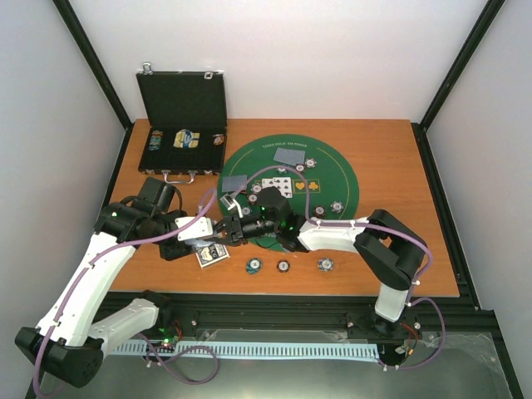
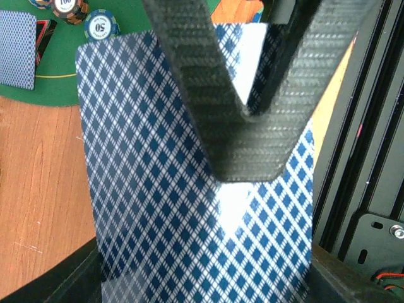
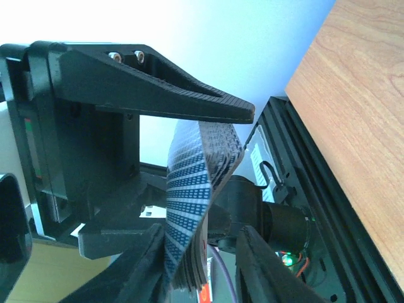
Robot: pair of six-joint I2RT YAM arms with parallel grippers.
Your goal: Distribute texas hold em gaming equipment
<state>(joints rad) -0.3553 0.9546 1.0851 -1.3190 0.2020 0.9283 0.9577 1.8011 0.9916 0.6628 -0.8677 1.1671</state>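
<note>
My left gripper (image 1: 190, 239) is shut on a deck of blue diamond-backed cards (image 1: 213, 255) just off the mat's near-left edge. The deck fills the left wrist view (image 2: 158, 164), with my left gripper (image 2: 205, 281) at its base. My right gripper (image 1: 236, 230) is open and straddles the deck's edge (image 3: 197, 189). In the right wrist view (image 3: 199, 265) one finger (image 3: 148, 265) touches the bent top card and the other stands apart. Face-down cards (image 1: 288, 155), face-up cards (image 1: 287, 184) and chips (image 1: 309, 165) lie on the green mat (image 1: 332, 179). Three chips (image 1: 283, 266) sit in front of it.
An open black case (image 1: 184, 108) with items inside stands at the back left. The wooden table (image 1: 391, 166) extends right of the mat. A "50" chip (image 2: 101, 25), a red-edged token (image 2: 43, 35) and a face-down card (image 2: 16, 47) lie near the deck. A black frame rail (image 1: 291, 312) runs along the near edge.
</note>
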